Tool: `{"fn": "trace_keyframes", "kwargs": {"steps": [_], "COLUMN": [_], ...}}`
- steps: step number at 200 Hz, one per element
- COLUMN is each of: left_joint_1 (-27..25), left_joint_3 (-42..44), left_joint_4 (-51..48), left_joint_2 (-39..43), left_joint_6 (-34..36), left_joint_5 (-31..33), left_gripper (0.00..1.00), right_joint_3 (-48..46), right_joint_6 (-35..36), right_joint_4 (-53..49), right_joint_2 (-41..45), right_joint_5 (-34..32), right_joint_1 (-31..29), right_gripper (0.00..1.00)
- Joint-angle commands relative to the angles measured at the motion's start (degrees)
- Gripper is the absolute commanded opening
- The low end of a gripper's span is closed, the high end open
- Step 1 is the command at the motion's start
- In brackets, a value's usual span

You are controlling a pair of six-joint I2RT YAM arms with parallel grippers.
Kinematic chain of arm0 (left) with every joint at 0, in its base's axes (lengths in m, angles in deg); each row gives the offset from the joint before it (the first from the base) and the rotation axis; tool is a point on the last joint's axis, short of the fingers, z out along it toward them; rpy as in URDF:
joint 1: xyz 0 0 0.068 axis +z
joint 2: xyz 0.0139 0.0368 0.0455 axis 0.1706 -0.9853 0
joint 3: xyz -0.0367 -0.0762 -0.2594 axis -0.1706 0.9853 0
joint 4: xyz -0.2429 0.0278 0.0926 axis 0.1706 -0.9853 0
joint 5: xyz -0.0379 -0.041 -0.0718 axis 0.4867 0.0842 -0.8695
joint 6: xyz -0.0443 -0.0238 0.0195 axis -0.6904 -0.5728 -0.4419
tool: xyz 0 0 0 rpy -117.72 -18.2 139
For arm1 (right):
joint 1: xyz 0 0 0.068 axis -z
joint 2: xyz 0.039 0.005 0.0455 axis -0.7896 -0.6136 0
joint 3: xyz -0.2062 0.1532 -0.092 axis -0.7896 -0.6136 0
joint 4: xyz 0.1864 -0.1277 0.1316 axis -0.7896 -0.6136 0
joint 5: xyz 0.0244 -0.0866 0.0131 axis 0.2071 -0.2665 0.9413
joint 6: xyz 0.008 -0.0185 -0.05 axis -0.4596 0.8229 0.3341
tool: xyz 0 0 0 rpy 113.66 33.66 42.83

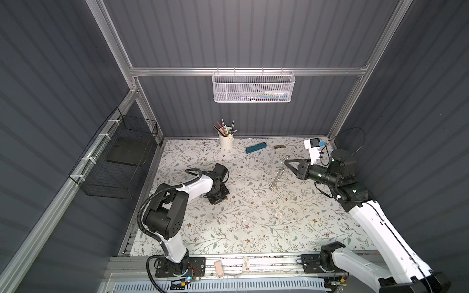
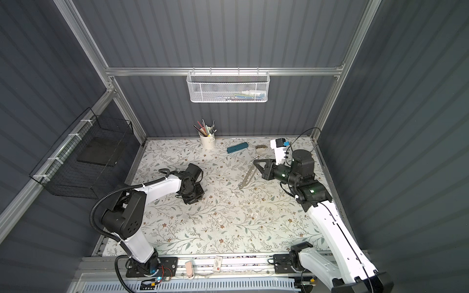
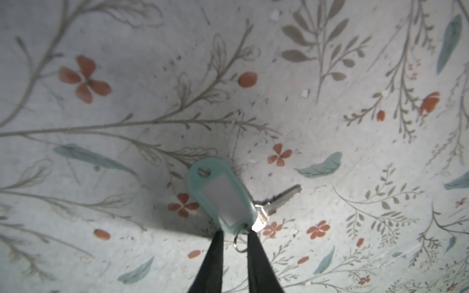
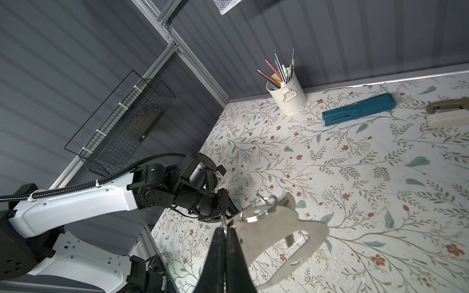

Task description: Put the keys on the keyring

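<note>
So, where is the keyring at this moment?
In both top views the keyring sits right of centre, one end pinched in the shut right gripper, near the teal case.

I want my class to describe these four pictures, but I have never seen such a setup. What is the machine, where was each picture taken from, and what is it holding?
Two robot arms stand at the near edge of a flower-patterned table, each ending in a two-fingered gripper. Both top views look down on the whole scene; each wrist view comes from a camera on one arm. The left gripper is closed on the tag end of a key, low over the table. The right gripper is shut on the keyring, a metal plate with small rings. At the back stand a pencil cup, a teal case and what looks like a beige stapler.
</note>
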Motion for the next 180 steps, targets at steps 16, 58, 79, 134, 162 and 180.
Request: {"fn": "trace_keyframes", "kwargs": {"steps": [16, 58, 79, 134, 162, 180], "left_joint_1": [0.5, 0.6, 0.5, 0.5, 0.5, 0.5], "left_joint_3": [-0.2, -0.1, -0.4, -4.2, -6.9, -8.7], "left_joint_4": [-0.2, 0.3, -0.3, -7.3, -12.1, -14.1], "left_joint_2": [-1.0, -1.7, -1.2, 2.7, 6.0, 7.6], "left_joint_6": [0.3, 0.6, 1.1, 6.4, 11.4, 14.8], "left_joint_5": [1.3, 1.4, 2.5, 5.8, 7.1, 6.6], "left_gripper": [0.19, 0.11, 0.01, 0.00, 0.00, 0.00], "right_joint_3": [0.6, 0.4, 0.3, 0.2, 0.2, 0.1], "right_joint_6": [0.2, 0.0, 0.0, -0.2, -0.3, -0.5], "right_joint_4": [1.0, 1.1, 0.9, 1.3, 1.9, 2.4], "right_joint_2": [0.9, 1.1, 1.2, 1.1, 0.8, 0.5], "right_joint_5": [0.4, 0.4, 0.4, 0.4, 0.4, 0.6], "right_joint_1": [-0.2, -0.3, -0.4, -0.5, -0.6, -0.8], "right_gripper": [0.04, 0.04, 0.04, 0.04, 0.04, 0.04]}}
